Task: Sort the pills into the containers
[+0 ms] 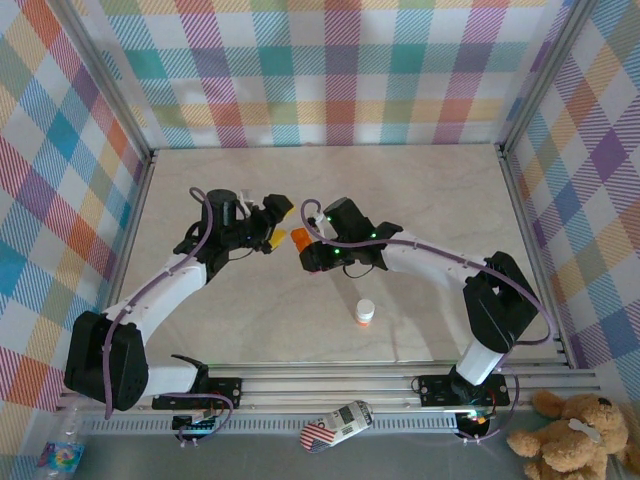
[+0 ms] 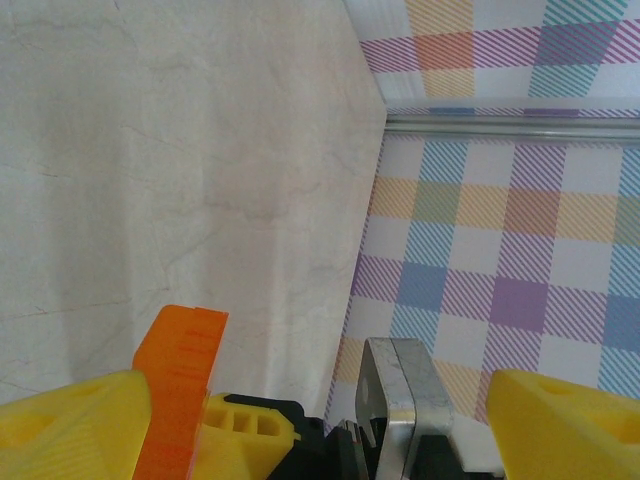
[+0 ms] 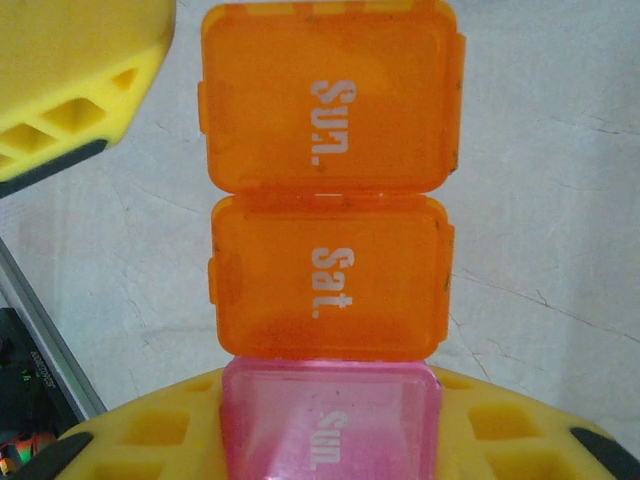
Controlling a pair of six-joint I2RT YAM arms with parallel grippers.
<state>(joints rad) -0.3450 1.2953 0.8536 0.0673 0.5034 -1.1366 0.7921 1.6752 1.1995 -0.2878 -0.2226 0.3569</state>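
Right gripper [image 3: 330, 440]: clamped on the pink box [image 3: 330, 420], the nearest end of the containers [image 3: 328, 275]; rest of the strip juts out ahead of the fingertips, above the table [image 3: 560, 200].
Left gripper [image 2: 320, 420]: jaws wide apart, gripping nothing; orange end of the strip just inside one yellow finger [image 2: 70, 420], touching or merely beside, cannot tell.
Lever risk: held by one end only, so a sideways nudge on the far orange box [image 3: 325, 100] would likely twist the strip in the clamp or pry it free.
Closing risk: shutting off-centre from here could catch a corner and snap a joint or pop a lid.
Drop risk: release before a second firm hold would send it down to the table.
Bottle [image 1: 365, 313]: on the near side of the right gripper, well apart; little chance of a knock.
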